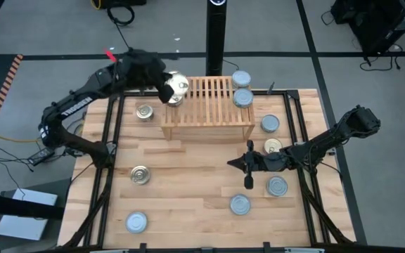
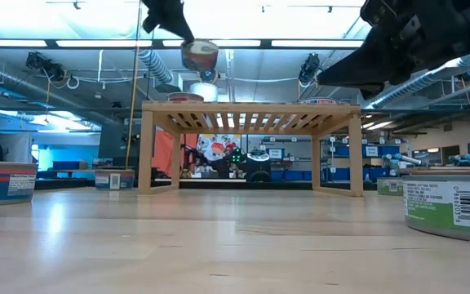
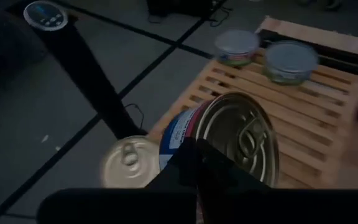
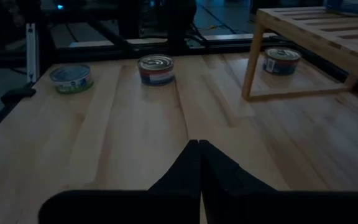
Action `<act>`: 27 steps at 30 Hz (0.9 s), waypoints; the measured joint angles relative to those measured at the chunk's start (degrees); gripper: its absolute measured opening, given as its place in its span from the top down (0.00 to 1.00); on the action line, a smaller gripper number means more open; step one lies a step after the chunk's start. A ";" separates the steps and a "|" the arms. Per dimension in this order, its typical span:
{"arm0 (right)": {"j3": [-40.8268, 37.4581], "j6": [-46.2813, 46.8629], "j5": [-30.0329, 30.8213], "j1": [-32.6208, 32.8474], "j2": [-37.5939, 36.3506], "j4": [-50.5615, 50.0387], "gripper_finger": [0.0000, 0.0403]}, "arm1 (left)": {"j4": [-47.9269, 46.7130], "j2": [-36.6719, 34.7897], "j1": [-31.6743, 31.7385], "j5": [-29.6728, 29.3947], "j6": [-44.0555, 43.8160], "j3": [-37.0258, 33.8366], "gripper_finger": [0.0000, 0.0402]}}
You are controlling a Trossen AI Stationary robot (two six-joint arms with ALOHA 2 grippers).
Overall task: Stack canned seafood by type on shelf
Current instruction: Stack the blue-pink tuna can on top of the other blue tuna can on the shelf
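Pale butcher-block planks make up the tabletop [image 1: 188, 190], and toward its far edge stands the low light-wood shelf [image 1: 207, 105] with a slatted top and open sides.

Above the shelf's left end hangs the left gripper [image 1: 169, 90], its jaws clenched on a gold-lidded pull-tab tin with a red, white and blue label [image 3: 229, 140], held tilted and clear of the slats. Directly under those jaws another gold-lidded tin [image 3: 131, 163] sits on the slats at the shelf's left end. Across the slats from the jaws, at the shelf's right end, stand two blue-silver-lidded tins [image 1: 242, 88], one just behind the other.

Over the open tabletop in front of the shelf's right leg hovers the right gripper [image 1: 247, 169], its jaws pressed together with nothing between them. Just beside it, toward the right edge of the table, lies a gold-lidded tin [image 1: 273, 147]; a blue-silver tin [image 1: 276, 186] and another [image 1: 240, 204] lie near it on the front side. Well apart from both grippers, on the left half of the table, rest a gold tin [image 1: 140, 175], a gold tin beside the shelf [image 1: 144, 112] and a blue-silver tin at the front [image 1: 136, 223].
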 joint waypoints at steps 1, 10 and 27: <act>0.00 0.20 -0.08 -0.10 0.00 0.00 0.98 | 0.31 0.13 1.49 0.93 0.29 0.00 1.00; 0.00 0.47 -0.24 -0.33 0.00 0.00 0.98 | 1.51 5.71 15.31 11.00 1.03 0.00 1.00; 0.00 1.41 -0.22 -0.33 0.00 -0.46 0.98 | 6.26 12.30 23.91 26.04 -4.48 -0.04 1.00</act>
